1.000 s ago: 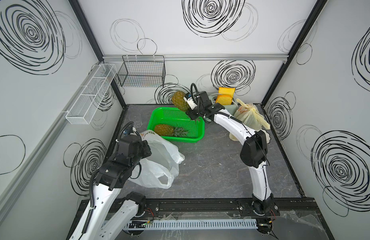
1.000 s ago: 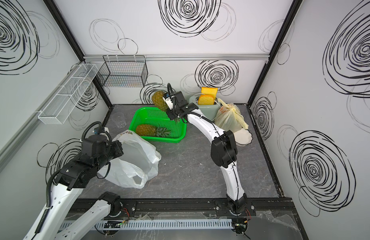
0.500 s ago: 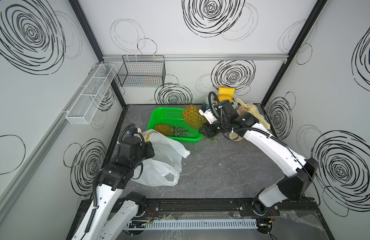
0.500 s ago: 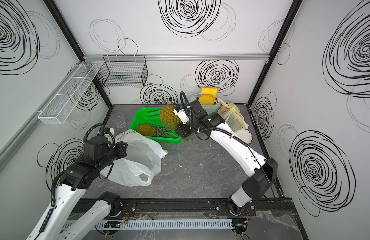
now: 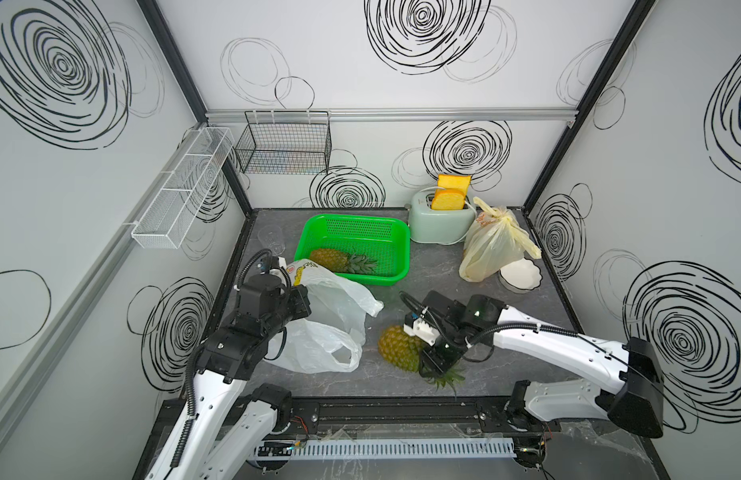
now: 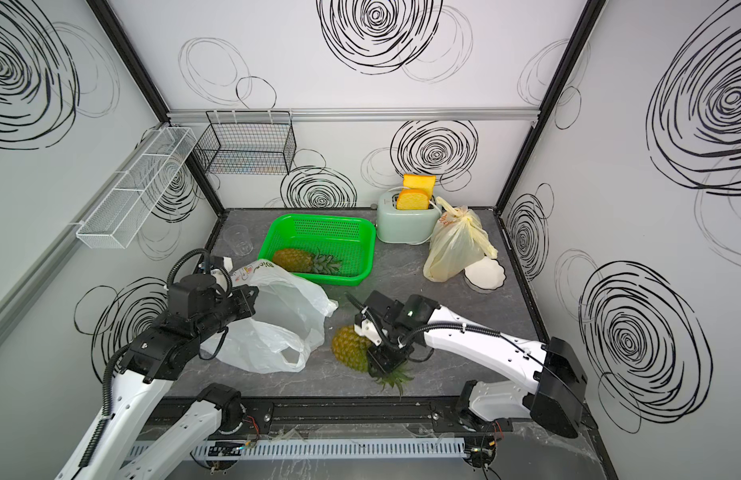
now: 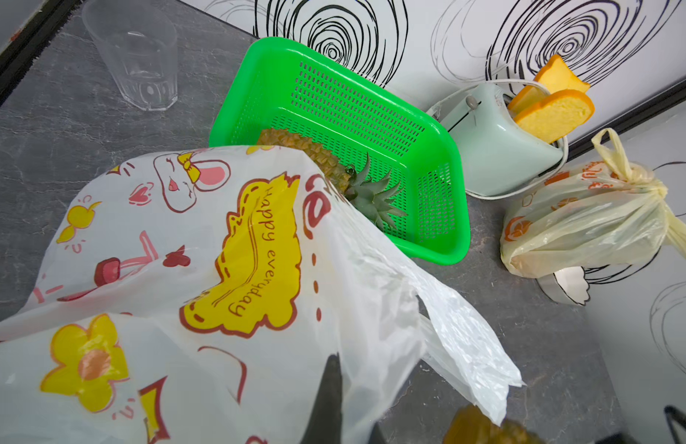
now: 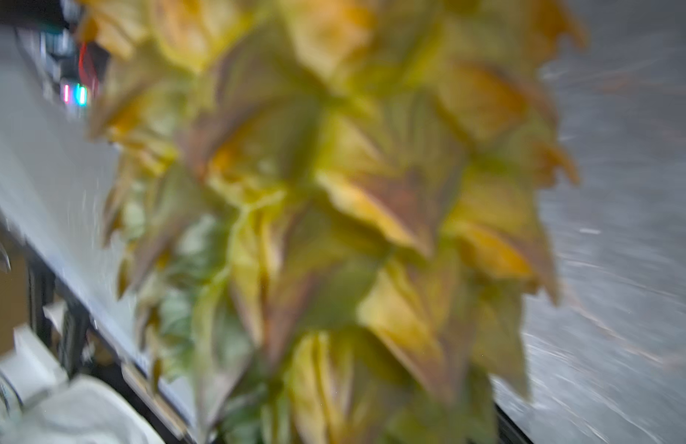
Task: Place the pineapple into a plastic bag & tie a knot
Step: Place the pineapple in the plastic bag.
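Mid-bagging: right gripper [image 5: 434, 355] is gripping the pineapple [image 5: 397, 347] near its crown, just beside the plastic bag [image 5: 327, 332] whose rim the closed left gripper [image 5: 303, 300] is pinching up; next, likely sliding it into the mouth.

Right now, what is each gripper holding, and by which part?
The right gripper holds the pineapple where fruit meets leafy crown. The left gripper is shut on the white plastic bag at its mouth edge.
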